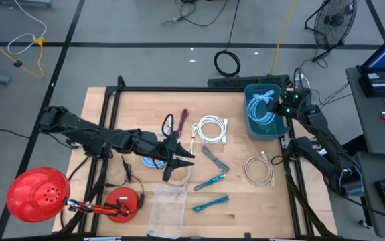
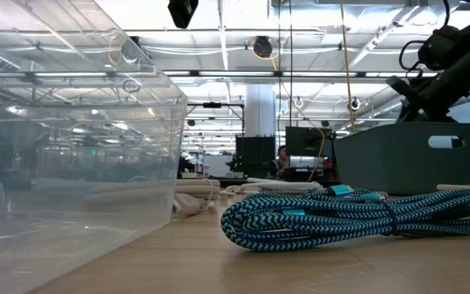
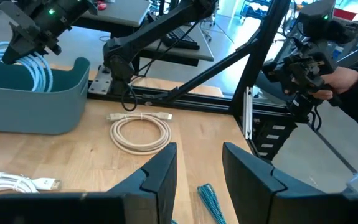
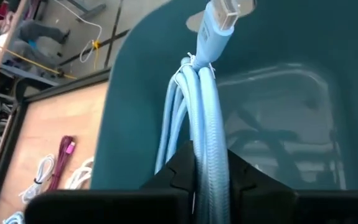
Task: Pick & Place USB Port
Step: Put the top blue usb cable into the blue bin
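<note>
Pincer work shows plainly from above: the right pincer (image 1: 277,107) hangs over the teal bin (image 1: 254,125) near the tabletop's (image 1: 246,207) far right corner, pinched on a light-blue USB cable (image 1: 264,107) whose coil dangles into that bin. The left pincer (image 1: 182,158) sits mid-tabletop, fingers spread and empty, over a jumble of cables. Just beside the bin lies a white coiled cable (image 1: 211,129); a cream coiled cable (image 1: 259,170) lies nearer the right edge, and a clear plastic box (image 1: 167,209) rests at the near edge.

Low view: the clear box (image 2: 71,163) fills the near side, a teal braided cable (image 2: 357,216) lies on the wood, and the bin (image 2: 410,157) stands behind it with the right arm above.

Left wrist view: its own fingers (image 3: 163,174) stand apart with nothing between them; the cream coil (image 3: 141,132) lies ahead, the bin (image 3: 35,102) beyond.

Right wrist view: the pincer (image 4: 210,171) is closed tight round the light-blue cable (image 4: 200,109), held above the bin's (image 4: 129,93) inside, plug end uppermost.
</note>
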`<state>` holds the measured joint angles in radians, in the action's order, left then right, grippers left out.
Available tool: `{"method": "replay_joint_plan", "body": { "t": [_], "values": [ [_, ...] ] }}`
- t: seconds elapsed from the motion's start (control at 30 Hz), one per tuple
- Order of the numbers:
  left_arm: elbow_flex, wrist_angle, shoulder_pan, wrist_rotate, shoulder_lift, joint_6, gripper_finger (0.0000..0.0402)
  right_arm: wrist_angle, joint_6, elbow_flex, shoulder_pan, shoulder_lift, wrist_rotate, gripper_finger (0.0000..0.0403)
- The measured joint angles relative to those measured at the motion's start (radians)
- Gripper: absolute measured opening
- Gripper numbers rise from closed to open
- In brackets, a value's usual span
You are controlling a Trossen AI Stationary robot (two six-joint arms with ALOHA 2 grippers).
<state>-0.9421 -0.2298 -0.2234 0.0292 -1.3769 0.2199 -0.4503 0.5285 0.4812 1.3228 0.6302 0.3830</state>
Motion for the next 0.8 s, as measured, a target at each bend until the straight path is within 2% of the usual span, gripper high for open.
{"method": "replay_joint_plan", "body": {
  "t": [0.33,0.5,0.63,0.8],
  "values": [
    [0.000,0.001,0.000,-0.001,0.000,-0.002,0.0131,-0.046,-0.046,0.000,0.000,0.006,-0.167,0.0094],
    [0.000,0.001,0.000,-0.002,0.000,-0.009,0.0131,-0.056,-0.088,0.000,-0.001,0.006,-0.173,0.0125],
    [0.000,0.001,0.000,-0.002,0.000,-0.008,0.0131,-0.063,-0.096,0.000,-0.001,0.006,-0.174,0.0129],
    [0.000,0.001,0.000,-0.002,0.000,-0.009,0.0131,-0.063,-0.096,0.000,0.000,0.006,-0.175,0.0108]
  ]
}}
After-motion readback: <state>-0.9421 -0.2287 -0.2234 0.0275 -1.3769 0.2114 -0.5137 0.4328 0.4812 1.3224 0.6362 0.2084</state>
